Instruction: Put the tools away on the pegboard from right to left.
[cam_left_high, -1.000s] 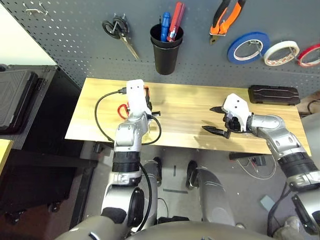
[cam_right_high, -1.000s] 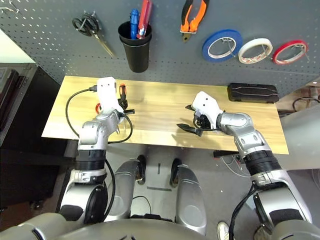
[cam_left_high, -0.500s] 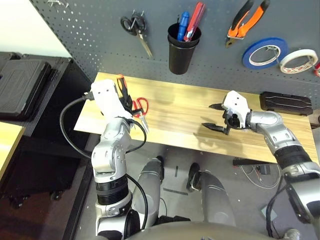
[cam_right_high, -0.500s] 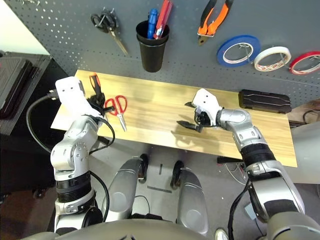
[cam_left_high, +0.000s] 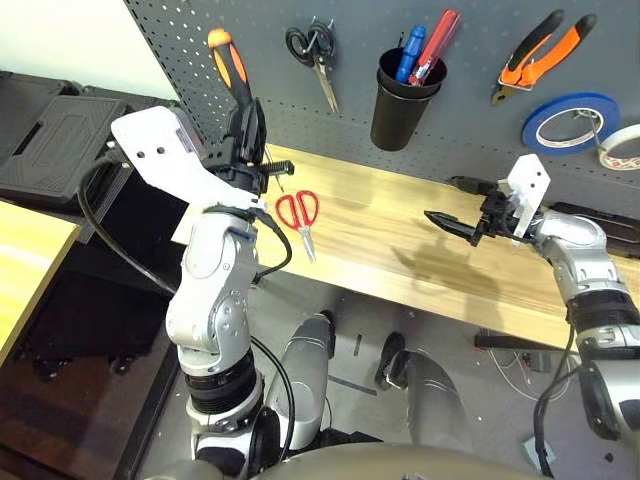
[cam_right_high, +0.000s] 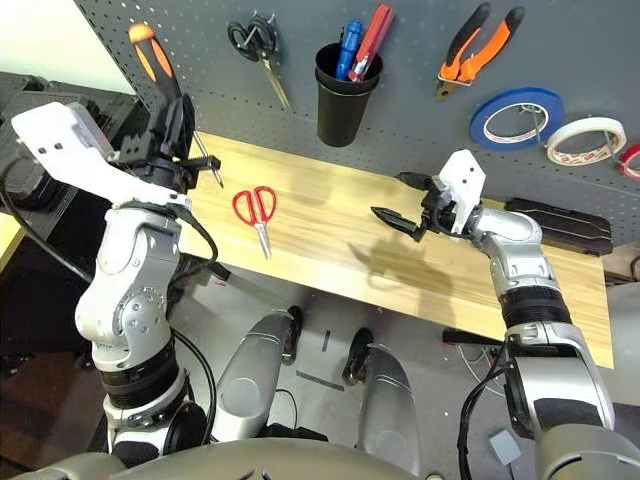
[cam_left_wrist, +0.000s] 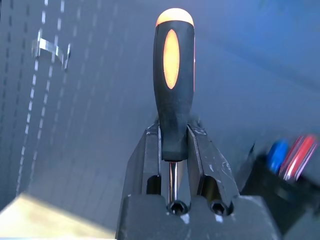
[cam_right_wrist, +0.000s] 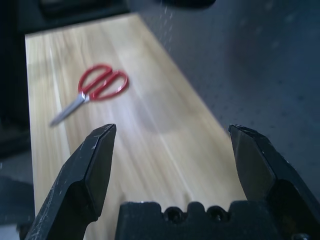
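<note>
Dark grey panelling with rows of small holes, the pegboard (cam_right_high: 430, 115), is set behind the pale wooden surface (cam_right_high: 340, 210). By the surface's far right corner, an oblong black case (cam_right_high: 560, 225) is seen. A black cup (cam_right_high: 340, 115) is mounted above the far edge; to its right, orange-and-black-handled pliers (cam_right_high: 465, 70), a blue tape roll (cam_right_high: 480, 121) and a white tape roll (cam_right_high: 556, 147) are hung. Red-handled scissors (cam_left_high: 304, 229) are left near the surface's left end, blades towards the near edge. Above that end, a slim orange-and-black-handled screwdriver (cam_left_wrist: 172, 55) is held by its lower handle in the left pincer (cam_left_wrist: 174, 127), narrowed around it; its placing in the black cup seems to be the step in hand. The cup with the blue and red tools could be its destination.

The cup could be missed if the shaft is brought in tilted, and the handle could be twisted in the grip if the board is struck. A drop could follow if release is made before the handle is seated.

The left arm is reached forward past the surface's left end, its pincer raised at the board. The right arm is angled inward over the right half, its pincer (cam_right_wrist: 173, 128) spread wide and empty.
</note>
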